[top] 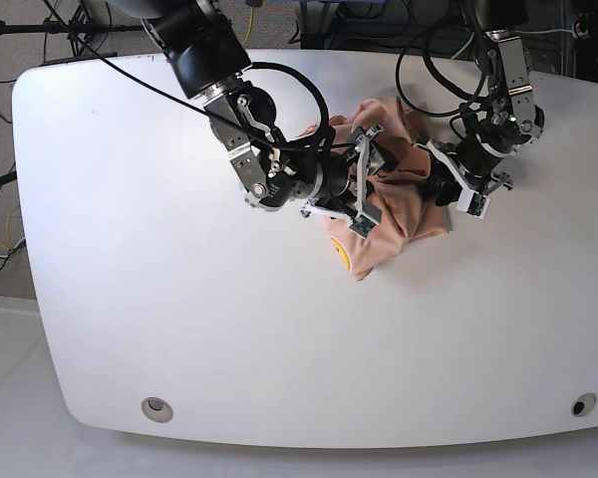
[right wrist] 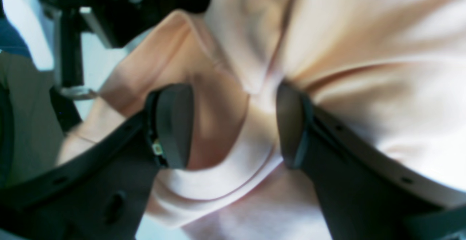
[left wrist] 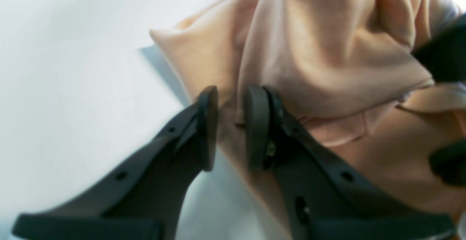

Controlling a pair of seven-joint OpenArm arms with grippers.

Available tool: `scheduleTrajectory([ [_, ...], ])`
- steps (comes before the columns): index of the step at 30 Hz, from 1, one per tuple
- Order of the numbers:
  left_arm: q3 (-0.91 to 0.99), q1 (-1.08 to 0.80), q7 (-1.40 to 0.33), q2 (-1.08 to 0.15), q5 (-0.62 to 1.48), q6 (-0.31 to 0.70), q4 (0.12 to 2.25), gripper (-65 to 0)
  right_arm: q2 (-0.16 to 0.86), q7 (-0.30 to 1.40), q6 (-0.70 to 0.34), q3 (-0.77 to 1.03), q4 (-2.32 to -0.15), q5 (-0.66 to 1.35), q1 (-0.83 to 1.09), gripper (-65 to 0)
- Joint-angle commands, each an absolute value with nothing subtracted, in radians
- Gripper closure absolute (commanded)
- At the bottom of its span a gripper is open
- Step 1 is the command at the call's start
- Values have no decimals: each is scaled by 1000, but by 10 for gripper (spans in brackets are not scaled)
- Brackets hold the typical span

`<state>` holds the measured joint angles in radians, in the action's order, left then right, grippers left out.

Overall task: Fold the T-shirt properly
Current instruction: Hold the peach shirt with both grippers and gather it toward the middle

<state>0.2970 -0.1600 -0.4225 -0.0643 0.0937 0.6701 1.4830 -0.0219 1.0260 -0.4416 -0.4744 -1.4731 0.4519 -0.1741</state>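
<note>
The T-shirt [top: 394, 204], peach and bunched into a wrinkled heap, lies on the white table [top: 179, 329] toward its far edge, a bit of yellow print showing at the heap's near corner. The left gripper [left wrist: 231, 129], at the heap's right side in the base view, has its jaws nearly together, over the cloth but not pinching it. The right gripper [right wrist: 233, 125], at the heap's left side, stands wide open with fabric bulging between its pads [right wrist: 174, 125], not clamped.

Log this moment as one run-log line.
T-shirt: bunched on table | left gripper: nearly shut over its fabric, not pinching it | right gripper: open, straddling a fold
</note>
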Motion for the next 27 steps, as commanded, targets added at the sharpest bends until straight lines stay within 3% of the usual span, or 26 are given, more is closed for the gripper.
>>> scheduleTrajectory([
  [1, 295, -151, -420, -70, 93, 665, 1495, -123, -45, 1010, -443, -473, -1494, 472, -196, -346],
  [27, 331, -154, -420, -70, 94, 665, 1504, -123, -134, 952, -444, -476, -1362, 472, -252, -349],
])
